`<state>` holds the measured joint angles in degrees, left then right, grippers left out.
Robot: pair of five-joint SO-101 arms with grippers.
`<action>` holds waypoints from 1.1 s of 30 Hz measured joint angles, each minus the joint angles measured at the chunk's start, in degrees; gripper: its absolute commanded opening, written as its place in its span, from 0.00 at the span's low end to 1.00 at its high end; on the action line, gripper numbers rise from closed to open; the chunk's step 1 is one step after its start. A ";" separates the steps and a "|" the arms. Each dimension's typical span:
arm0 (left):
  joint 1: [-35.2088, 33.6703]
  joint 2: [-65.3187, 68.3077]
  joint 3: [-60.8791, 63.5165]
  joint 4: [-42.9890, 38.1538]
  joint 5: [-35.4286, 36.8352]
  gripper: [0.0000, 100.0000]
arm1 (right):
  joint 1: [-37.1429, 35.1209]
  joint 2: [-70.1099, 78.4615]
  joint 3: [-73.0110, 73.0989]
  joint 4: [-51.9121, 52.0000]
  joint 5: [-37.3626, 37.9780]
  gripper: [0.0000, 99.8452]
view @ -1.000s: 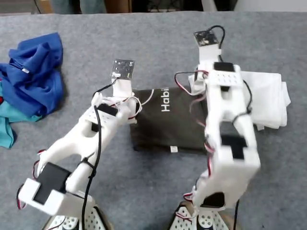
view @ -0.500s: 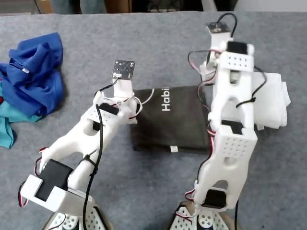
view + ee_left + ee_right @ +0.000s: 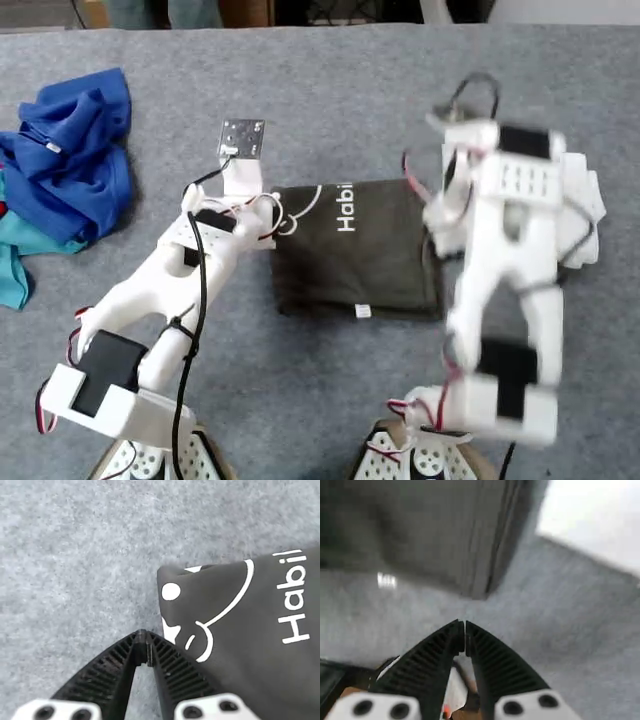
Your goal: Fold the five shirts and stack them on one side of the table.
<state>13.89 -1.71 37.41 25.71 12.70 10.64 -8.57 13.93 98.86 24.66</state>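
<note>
"Shirts, from overhead: the dark shirt (image 3: 355, 250) lies folded at the middle of the table (image 3: 340, 90); the white shirt (image 3: 578, 195) lies folded near it, toward the right edge; a blue shirt (image 3: 70, 150) and a teal shirt (image 3: 12, 262) sit heaped and unfolded at the left edge."

"And the arms?"

"One stands at each side of the dark shirt; the left wrist camera puts the left gripper (image 3: 145, 641) just off that shirt's corner, over bare table, jaws pressed together with nothing between them."

"The right one?"

"From its own camera the right gripper (image 3: 464, 629) is closed to the tips as well, and empty; it hangs above grey table, with the dark shirt's edge beyond."

"What could go wrong?"

"My guess: closed jaws can't take cloth, so a nudge at that corner would only ruck the fold open; and lifting the dark shirt by one edge onto the white might let it unfold, or knock the white one askew."
</note>
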 measured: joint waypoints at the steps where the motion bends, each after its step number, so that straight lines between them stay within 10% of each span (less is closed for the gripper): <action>1: 0.00 0.00 0.00 0.00 0.00 0.03 | 0.09 -3.16 4.75 -0.70 0.09 0.02; 13: -0.26 0.00 -0.62 0.00 0.00 0.03 | -4.04 -12.13 23.56 -10.73 -31.91 0.40; 27: -3.52 0.00 -0.62 0.00 0.00 0.03 | -9.41 10.99 23.56 -37.63 -46.07 0.39; 33: -3.52 0.00 -0.62 0.00 0.00 0.03 | -9.14 14.95 22.24 -38.42 -46.07 0.12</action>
<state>10.37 -1.71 36.79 25.71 12.70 1.49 6.37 36.18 60.44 -21.41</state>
